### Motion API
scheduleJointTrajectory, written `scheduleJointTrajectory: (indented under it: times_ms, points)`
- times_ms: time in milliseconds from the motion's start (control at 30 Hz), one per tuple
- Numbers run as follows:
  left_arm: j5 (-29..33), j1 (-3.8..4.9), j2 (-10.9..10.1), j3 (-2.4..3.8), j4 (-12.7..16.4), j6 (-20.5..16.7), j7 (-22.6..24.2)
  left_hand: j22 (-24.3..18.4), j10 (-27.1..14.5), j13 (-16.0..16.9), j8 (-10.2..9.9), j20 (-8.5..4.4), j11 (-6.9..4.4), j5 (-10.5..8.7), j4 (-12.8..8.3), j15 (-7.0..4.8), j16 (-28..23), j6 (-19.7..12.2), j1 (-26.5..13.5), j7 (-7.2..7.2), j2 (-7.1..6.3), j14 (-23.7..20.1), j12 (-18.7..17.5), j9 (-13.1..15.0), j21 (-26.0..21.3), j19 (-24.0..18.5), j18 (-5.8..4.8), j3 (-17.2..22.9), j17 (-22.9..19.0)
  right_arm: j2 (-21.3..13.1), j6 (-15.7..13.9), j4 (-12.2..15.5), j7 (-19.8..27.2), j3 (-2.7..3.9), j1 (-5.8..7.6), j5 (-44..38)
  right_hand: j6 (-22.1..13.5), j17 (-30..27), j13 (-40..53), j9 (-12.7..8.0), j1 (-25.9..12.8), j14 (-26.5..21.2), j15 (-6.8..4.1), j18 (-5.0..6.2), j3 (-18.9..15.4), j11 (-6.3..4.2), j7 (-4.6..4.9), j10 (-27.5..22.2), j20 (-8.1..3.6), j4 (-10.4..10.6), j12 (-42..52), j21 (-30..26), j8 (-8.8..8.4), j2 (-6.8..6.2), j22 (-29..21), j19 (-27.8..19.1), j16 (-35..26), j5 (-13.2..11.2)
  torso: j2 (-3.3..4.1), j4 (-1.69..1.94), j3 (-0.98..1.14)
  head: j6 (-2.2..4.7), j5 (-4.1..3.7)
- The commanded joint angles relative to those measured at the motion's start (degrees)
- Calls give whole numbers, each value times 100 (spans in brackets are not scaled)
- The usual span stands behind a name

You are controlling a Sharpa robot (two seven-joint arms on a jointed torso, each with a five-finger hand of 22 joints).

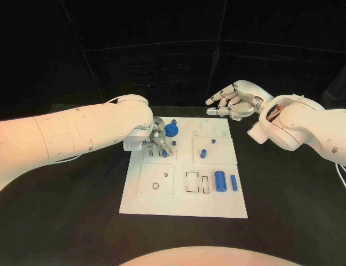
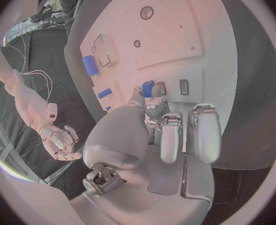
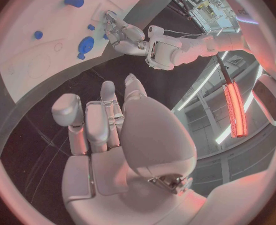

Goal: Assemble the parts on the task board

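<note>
The board (image 1: 185, 206) lies flat on the black table (image 1: 61, 221), its near edge bare. On the near half of the board, well to the right of the left hand (image 1: 150, 141), a blue cylinder (image 1: 220, 178) lies beside a thinner blue bar (image 1: 233, 183); both lie loose and no hand touches them. Further back, two small blue pegs (image 1: 205, 153) stand between the two hands.

The left hand hovers over the board's far left part, fingers curled down towards it. In the left wrist view, its fingertips (image 2: 151, 102) are closing above a small blue part (image 2: 147, 88) standing at the board surface; the hand is not pinching this part. Just beyond the left hand, a blue disc (image 1: 172, 129) lies on the board, touching no finger.

The right hand (image 1: 235, 101) hangs above the table beyond the board's far right corner, well apart from every part. Its fingers are loosely bent and apart, and it holds nothing.
</note>
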Motion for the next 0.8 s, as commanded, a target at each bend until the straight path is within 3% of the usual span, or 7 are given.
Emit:
scheduleJointTrajectory:
  times_ms: [33, 133, 167, 233, 267, 333, 800]
  points:
    - [41, -11, -23, -9, 38, -96, 127, 2, -36, -41, -66, -38, -4, 38, -298, -30, 19, -62, 280, 30, 105, 590, -73, -6, -14, 114, -51, 514, 1509, 9, 42, 1, 24, 5, 12, -11, 11, -1, -9, 8, 1, 32, -44, 113, -35, -19, -23, 25, -48, 1, -36, -31, 39, 48, -8, -2, -31, 43, 0, -3, -1, 0, 8]
    - [173, -13, -88, -9, 91, -242, 184, -10, -16, -59, -97, -15, 9, 72, -506, -5, 19, -66, 190, 38, -15, 590, -108, 8, -31, 108, -49, 1121, 1509, 13, 46, -8, 26, 5, 12, -11, 11, -6, -14, 8, 5, 32, -45, 115, -39, -20, -23, 26, -49, 1, -37, -38, 40, 52, -16, -6, -38, 61, 0, 1, -2, -7, -1]
    - [238, -13, -114, -8, 108, -294, 192, 3, 23, -92, -89, 3, 37, 42, -606, 54, 19, -27, -398, 135, -337, 590, -145, 64, -38, 111, -44, 2070, 1509, 12, 49, -11, 26, 5, 12, -11, 11, -6, -18, 8, 7, 32, -45, 115, -42, -20, -23, 26, -49, 1, -38, -39, 40, 54, -17, -5, -40, 75, -2, 3, -2, -11, -2]
    - [328, -12, -166, -7, 147, -390, 202, 5, 25, -89, -94, 23, 39, 68, -677, 32, 19, -45, -360, 65, -370, 590, -140, 68, -38, 111, -50, 2183, 1509, 12, 53, -16, 24, 5, 12, -11, 11, -6, -19, 8, 7, 32, -45, 115, -42, -20, -23, 26, -50, 1, -38, -39, 40, 54, -17, -5, -40, 77, -4, 7, 2, -19, -1]
    - [357, -12, -191, -6, 167, -435, 205, 12, 53, -73, -39, 21, 36, 60, -769, 28, 19, -36, -843, 60, -686, 590, -113, 154, -48, 113, -48, 3110, 1509, 12, 55, -19, 24, 4, 12, -11, 11, -6, -19, 8, 7, 32, -45, 115, -42, -20, -23, 26, -50, 1, -38, -39, 40, 54, -17, -5, -40, 77, -3, 10, 3, -16, 2]
    - [407, -10, -250, -5, 221, -540, 210, 15, 80, -64, 31, 22, 38, 50, -813, 25, 19, -38, -1118, 63, -872, 590, -92, 237, -57, 114, -46, 3662, 1509, 12, 59, -26, 23, 4, 12, -11, 11, -8, -19, 7, 7, 32, -45, 116, -43, -20, -23, 26, -50, 1, -38, -43, 40, 54, -22, -8, -42, 79, -7, 16, 4, -12, -1]
    - [463, -24, -690, -7, 783, -1644, 275, 47, 158, 5, 162, 14, 25, 42, -869, 4, 19, -45, -1411, 41, -1072, 590, -9, 384, -53, 128, -50, 4264, 1509, 16, 83, -68, 38, 4, 12, -11, 10, -20, -24, 7, 1, 29, -44, 119, -51, -18, -22, 24, -50, 7, -40, -55, 41, 55, -39, -18, -55, 91, -2, 13, 1, -13, 49]
